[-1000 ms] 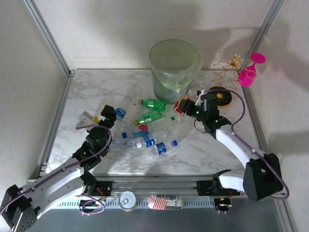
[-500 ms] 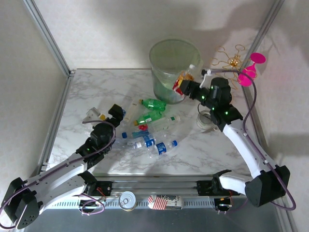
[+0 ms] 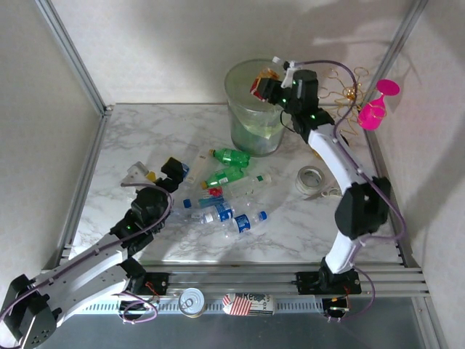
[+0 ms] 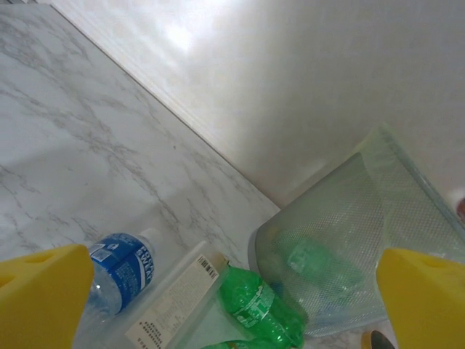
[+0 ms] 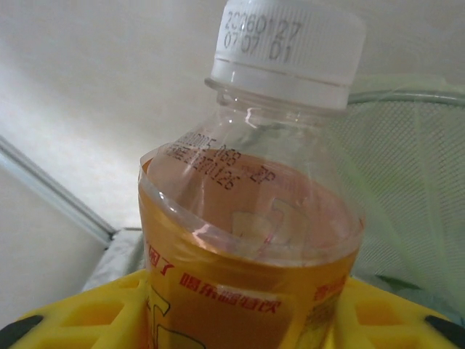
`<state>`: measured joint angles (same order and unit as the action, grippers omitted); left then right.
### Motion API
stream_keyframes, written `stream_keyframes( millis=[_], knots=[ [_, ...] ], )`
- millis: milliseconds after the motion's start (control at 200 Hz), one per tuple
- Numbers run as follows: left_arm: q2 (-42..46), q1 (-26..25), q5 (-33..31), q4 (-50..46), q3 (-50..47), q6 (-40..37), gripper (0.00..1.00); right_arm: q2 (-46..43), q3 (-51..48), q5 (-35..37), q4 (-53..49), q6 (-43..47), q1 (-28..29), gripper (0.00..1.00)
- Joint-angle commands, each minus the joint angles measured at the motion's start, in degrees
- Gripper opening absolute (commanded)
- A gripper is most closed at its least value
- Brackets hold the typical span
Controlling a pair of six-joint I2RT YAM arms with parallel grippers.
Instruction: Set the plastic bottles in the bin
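Judging by its thin clear wall and empty look, the red-and-yellow labelled bottle [image 5: 254, 240] is probably very light and easy to dent, and its glossy label may slide under a loose pinch. The labelled belly below the shoulder seems the best place to hold it, since the narrow neck under the white cap [image 5: 290, 43] gives less to bear on.

That is where the right gripper [image 3: 270, 87] has it. The right wrist view shows its yellow pads [image 5: 109, 313] pressed on either side of the label. From above, the bottle hangs over the mouth of the bin [image 3: 247, 127], near its middle, so letting go should drop it in.

The left gripper [image 3: 155, 173] hovers near the left end of the heap of bottles [image 3: 225, 200] lying on the table. Its jaws are spread wide with nothing between them. A green bottle [image 4: 254, 305] and a blue-labelled bottle [image 4: 123, 265] lie just ahead of it.
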<state>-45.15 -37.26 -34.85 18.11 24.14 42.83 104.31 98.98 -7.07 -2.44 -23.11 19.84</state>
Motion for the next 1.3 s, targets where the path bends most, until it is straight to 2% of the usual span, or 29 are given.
stream_keyframes(
  millis=[0, 190, 315, 416, 521, 656, 916, 1097, 1297],
  knots=[
    [1.40, 0.59, 0.13, -2.68, -1.36, -1.00, 1.00, 5.72, 8.10, 2.84, -4.24, 3.07, -0.28, 0.48],
    [2.75, 0.69, -0.03, -3.32, -1.99, -0.34, 1.00, 12.84, 16.41, 3.42, -8.79, 3.18, -0.32, 0.55],
    [3.35, 0.61, -0.13, -3.95, -2.09, -0.11, 1.00, 14.14, 18.45, 3.30, -9.44, 3.04, -0.28, 0.72],
    [3.66, 0.62, -0.09, -4.31, -2.25, 0.13, 0.99, 13.69, 19.36, 3.43, -9.61, 3.20, -0.31, 0.86],
    [3.70, 0.61, -0.22, -4.48, -2.25, 0.22, 1.00, 12.12, 19.75, 3.56, -9.34, 3.81, -0.32, 0.93],
    [3.71, 0.69, -0.93, -5.45, -1.91, 0.41, 1.00, 8.28, 18.54, 3.30, -9.30, 4.72, -0.32, 0.99],
    [6.66, 1.21, -8.26, -14.82, -1.16, 5.97, 1.00, -7.29, -0.21, 1.97, -1.60, 4.95, 0.89, 0.99],
    [11.61, 4.25, -11.46, -23.88, -1.79, 10.45, 1.00, -19.94, -16.12, 1.41, 4.06, 4.44, 2.41, 0.99],
    [16.82, 10.54, -8.90, -25.67, -5.67, 13.17, 1.00, -31.39, -31.74, 0.17, 8.84, 1.76, 4.13, 0.99]
  ],
)
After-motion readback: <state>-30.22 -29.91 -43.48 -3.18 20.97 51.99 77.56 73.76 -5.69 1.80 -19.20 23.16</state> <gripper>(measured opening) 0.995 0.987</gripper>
